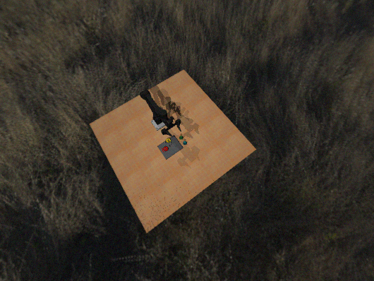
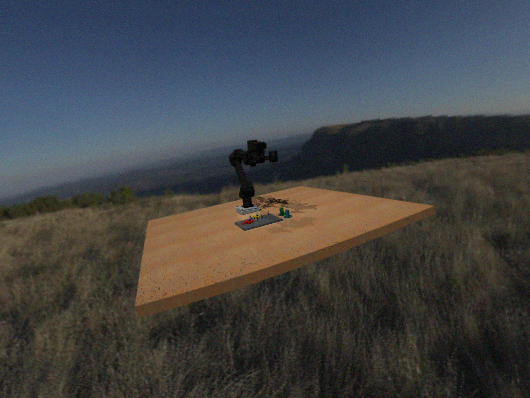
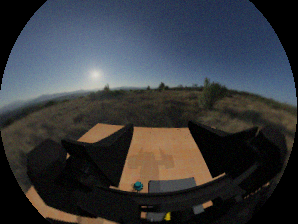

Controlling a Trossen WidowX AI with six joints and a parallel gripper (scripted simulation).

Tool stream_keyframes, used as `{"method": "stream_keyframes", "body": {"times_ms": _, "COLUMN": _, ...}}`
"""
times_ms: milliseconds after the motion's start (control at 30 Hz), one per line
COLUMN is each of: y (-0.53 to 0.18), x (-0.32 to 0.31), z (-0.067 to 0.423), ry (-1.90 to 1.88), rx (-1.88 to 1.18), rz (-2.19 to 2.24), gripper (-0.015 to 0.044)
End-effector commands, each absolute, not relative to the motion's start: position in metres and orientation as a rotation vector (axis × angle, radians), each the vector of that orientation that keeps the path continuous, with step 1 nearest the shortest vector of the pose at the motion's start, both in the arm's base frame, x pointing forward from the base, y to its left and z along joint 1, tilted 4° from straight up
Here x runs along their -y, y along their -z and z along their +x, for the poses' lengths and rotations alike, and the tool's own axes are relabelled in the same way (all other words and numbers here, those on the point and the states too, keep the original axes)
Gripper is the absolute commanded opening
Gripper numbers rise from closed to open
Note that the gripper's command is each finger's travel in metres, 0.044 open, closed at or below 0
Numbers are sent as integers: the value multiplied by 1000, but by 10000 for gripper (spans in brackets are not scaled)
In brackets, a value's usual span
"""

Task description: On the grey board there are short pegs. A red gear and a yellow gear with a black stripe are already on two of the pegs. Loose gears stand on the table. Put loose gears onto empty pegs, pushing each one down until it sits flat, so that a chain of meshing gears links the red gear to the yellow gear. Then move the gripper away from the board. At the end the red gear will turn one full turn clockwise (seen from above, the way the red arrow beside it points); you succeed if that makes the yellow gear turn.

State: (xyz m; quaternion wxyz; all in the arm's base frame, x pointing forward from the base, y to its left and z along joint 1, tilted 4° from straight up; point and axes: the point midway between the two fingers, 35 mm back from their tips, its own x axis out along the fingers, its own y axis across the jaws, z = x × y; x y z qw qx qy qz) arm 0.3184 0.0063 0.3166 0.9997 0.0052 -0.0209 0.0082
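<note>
Top view: your gripper [image 1: 176, 132] [image 2: 272, 156] [image 3: 161, 124] is spread wide, nothing held, high up. Grey board [image 1: 173, 151] [image 2: 263, 223] [image 3: 172, 185] below: red gear [image 1: 165, 149] [image 2: 247, 221] toward its 9 o'clock, yellow gear [image 1: 168, 140] [image 2: 258, 216] [image 3: 168, 216] toward 11. Green gear [image 1: 181, 137] [image 2: 281, 212] and teal gear [image 1: 185, 142] [image 2: 287, 213] [image 3: 138, 186] stand off-board, around 2. Likely step: first pick. Centre over one, drop straight, grip squarely, don't nudge its neighbour.
</note>
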Motion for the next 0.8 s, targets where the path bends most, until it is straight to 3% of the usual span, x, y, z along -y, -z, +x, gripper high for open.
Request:
{"method": "stream_keyframes", "body": {"times_ms": 0, "y": -315, "x": -7, "z": 320, "ry": -18, "rx": 30, "rz": 11, "gripper": 426}}
{"method": "stream_keyframes", "body": {"times_ms": 367, "y": -209, "x": -42, "z": 383, "ry": -101, "rx": -694, "rz": 21, "gripper": 440}}
{"method": "stream_keyframes", "body": {"times_ms": 767, "y": -104, "x": -78, "z": 365, "ry": -144, "rx": -1491, "rz": -26, "gripper": 440}}
